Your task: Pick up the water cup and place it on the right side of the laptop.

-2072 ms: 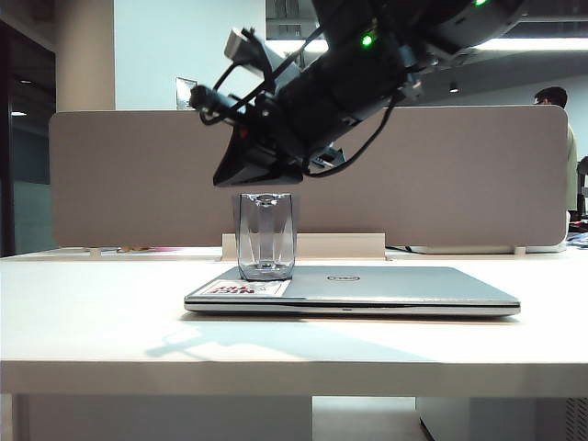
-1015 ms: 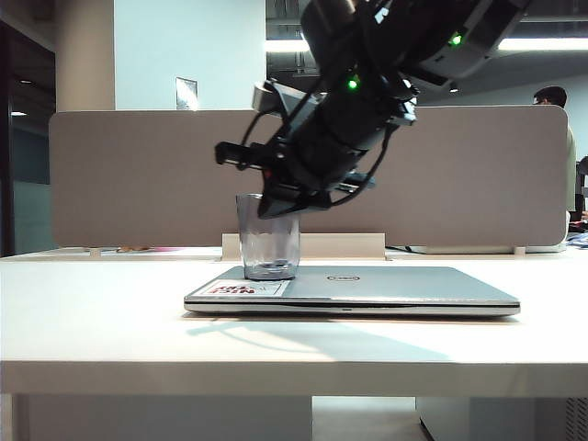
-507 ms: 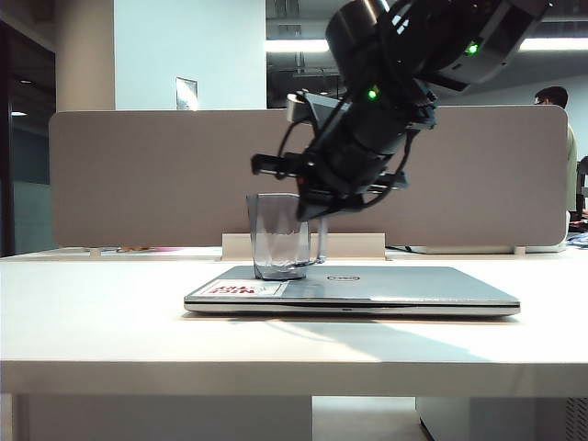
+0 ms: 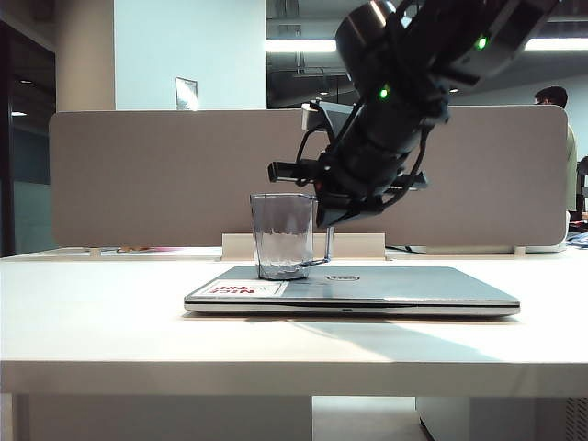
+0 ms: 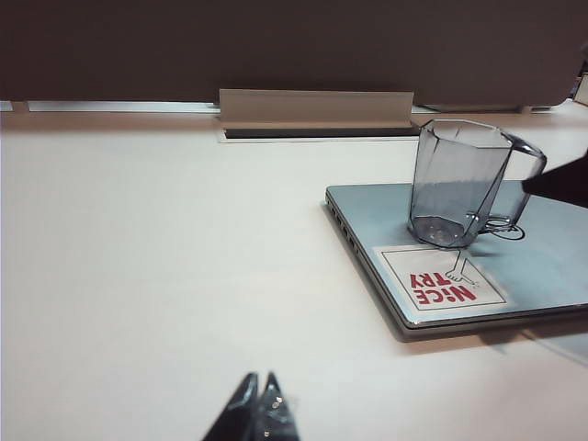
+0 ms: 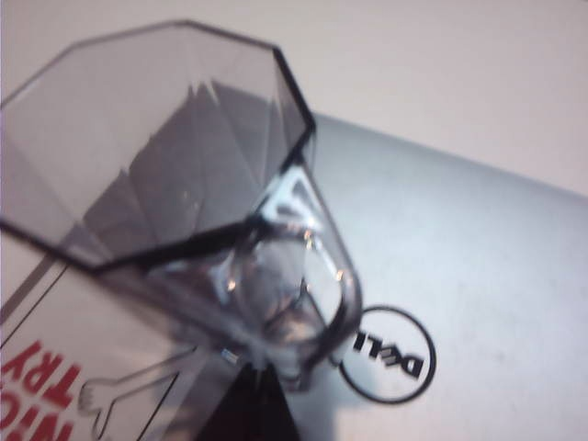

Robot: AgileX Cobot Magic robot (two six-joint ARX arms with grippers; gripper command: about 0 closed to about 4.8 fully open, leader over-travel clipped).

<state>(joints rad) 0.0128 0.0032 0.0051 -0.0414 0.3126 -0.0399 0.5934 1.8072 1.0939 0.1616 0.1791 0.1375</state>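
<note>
The water cup [image 4: 280,234] [image 5: 455,184] [image 6: 156,138], a grey-tinted faceted tumbler with a thin loop handle, stands on the left part of the closed silver laptop's lid [image 4: 413,285] [image 5: 551,266] [image 6: 478,257], beside the red-lettered sticker [image 5: 441,280]. My right gripper [image 4: 323,219] [image 6: 262,390] reaches down from the upper right and is shut, its tip on the cup's handle [image 6: 312,303]. My left gripper [image 5: 260,386] is shut and hangs over bare table, well away from the cup and laptop.
A grey partition [image 4: 138,175] closes off the back of the white table [image 4: 92,322]. A low white cable box [image 4: 358,245] sits behind the laptop. A person [image 4: 551,96] stands far right, behind the partition.
My right gripper came down from above the cup to its handle side, then moved right. The cup slid right along the lid and turned, so its handle now shows.
</note>
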